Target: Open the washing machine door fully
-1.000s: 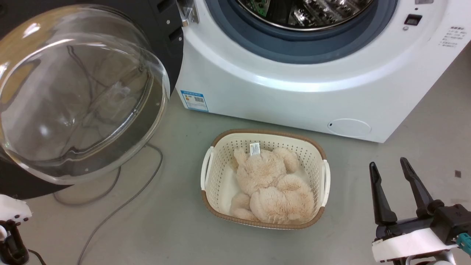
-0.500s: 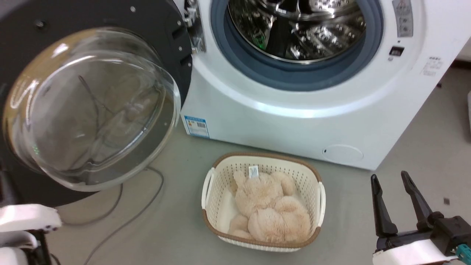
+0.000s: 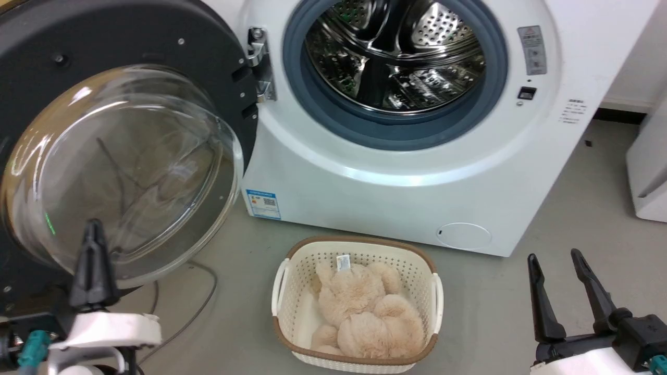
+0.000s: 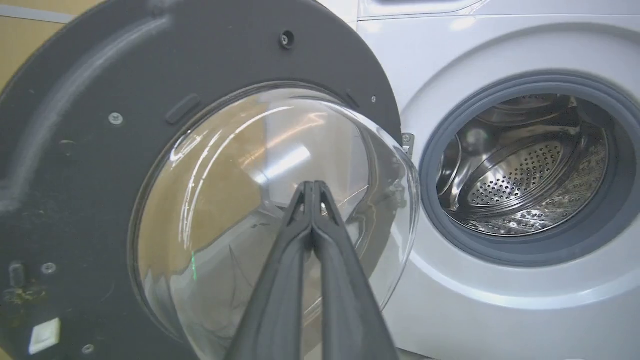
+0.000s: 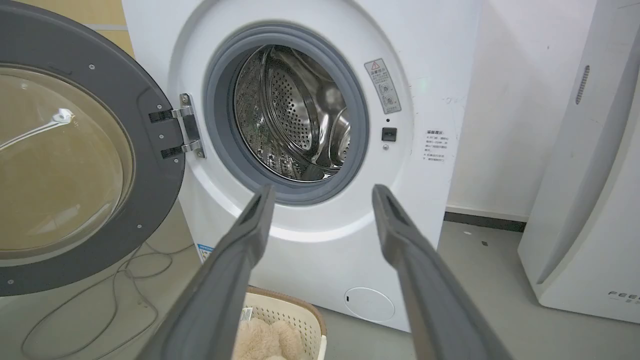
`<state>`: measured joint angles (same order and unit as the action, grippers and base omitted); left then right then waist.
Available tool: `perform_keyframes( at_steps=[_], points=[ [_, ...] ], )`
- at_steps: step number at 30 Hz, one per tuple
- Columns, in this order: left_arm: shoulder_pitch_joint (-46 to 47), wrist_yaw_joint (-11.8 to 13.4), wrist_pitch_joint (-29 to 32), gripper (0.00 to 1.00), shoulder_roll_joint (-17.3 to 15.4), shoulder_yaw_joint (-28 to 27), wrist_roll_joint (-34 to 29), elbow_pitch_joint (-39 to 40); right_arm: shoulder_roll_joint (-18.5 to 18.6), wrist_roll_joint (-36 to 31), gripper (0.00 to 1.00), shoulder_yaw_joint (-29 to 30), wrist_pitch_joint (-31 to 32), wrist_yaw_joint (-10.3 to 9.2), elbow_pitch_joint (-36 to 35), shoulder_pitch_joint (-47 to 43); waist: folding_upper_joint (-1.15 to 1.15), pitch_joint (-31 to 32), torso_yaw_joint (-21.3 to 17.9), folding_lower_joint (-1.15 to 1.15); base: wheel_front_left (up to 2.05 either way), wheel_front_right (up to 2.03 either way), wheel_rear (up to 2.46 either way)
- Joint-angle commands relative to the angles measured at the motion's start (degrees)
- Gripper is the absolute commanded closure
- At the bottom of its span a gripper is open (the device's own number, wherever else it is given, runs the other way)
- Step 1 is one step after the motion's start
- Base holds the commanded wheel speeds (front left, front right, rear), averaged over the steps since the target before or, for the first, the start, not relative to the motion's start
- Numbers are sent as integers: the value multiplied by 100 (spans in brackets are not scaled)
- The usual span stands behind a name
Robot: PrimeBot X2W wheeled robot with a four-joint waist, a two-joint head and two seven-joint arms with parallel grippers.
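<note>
Door [image 3: 120, 156]: round, black-ringed, with a clear glass bowl. It hangs swung out on the left of the washer [image 3: 396, 177], and the metal hinge [image 3: 259, 65] holds it at its washer-side edge. We see its inner face turned toward us, the bowl bulging our way. Being round it has no long axis, and the hinge line runs up and down. Left gripper [image 4: 312, 186]: fingers pressed together, holding nothing, tips aimed at the middle of the bowl in the left wrist view. In the head view it rises at the lower left [image 3: 94, 229], in front of the bowl's lower part. We cannot tell whether the tips touch the glass. Right gripper [image 3: 553, 256]: fingers spread and empty, low at the right, well apart from the door and pointing toward the washer front. Drum [image 3: 396, 57]: steel, perforated, fully exposed inside the grey gasket [image 3: 396, 133]. Sticker [image 3: 262, 203]: blue, on the washer's lower left corner, just beside the door's edge. Filter cap [image 3: 464, 235]: round, low on the washer front. Basket [image 3: 359, 242]: cream with a brown rim, on the floor [image 3: 573, 219] before the washer, between the two grippers, holding a beige plush toy [image 3: 365, 312]. Cable [image 3: 203, 291]: grey, looping on the floor under the door. White appliance [image 5: 590, 200]: at the far right, apart from the washer.
</note>
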<state>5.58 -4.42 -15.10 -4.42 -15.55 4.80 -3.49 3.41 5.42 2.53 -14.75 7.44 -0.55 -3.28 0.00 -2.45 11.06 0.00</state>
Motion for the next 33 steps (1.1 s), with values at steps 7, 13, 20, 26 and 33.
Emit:
perform_keyframes(
  at_steps=[7, 13, 20, 26, 33],
  points=[
    [-322, -85, 10, 0, 107, 490, -1, 64, -46, -74, 0, 37, -25, 5, -60, -121, 0, 121, -414, 0, 0, 0, 0],
    [-419, -97, 10, 0, 130, 802, -61, -99, -50, -94, 0, 43, -25, 5, -111, -135, 0, 126, -673, 0, 0, 0, 0],
    [-474, -11, 10, 0, 147, 983, 42, -320, -52, -78, 0, 45, -25, 5, -174, -144, 0, 118, -998, 0, 0, 0, 0],
    [-547, 101, 10, 0, 152, 1009, 16, -494, -53, -70, 0, -11, -25, 5, -161, -190, 0, 135, -1216, 0, 0, 0, 0],
    [-585, 139, 10, 0, 153, 1059, 72, -550, -53, -51, 0, -11, -25, 5, -154, -221, 0, 146, -1288, 0, 0, 0, 0]
  ],
)
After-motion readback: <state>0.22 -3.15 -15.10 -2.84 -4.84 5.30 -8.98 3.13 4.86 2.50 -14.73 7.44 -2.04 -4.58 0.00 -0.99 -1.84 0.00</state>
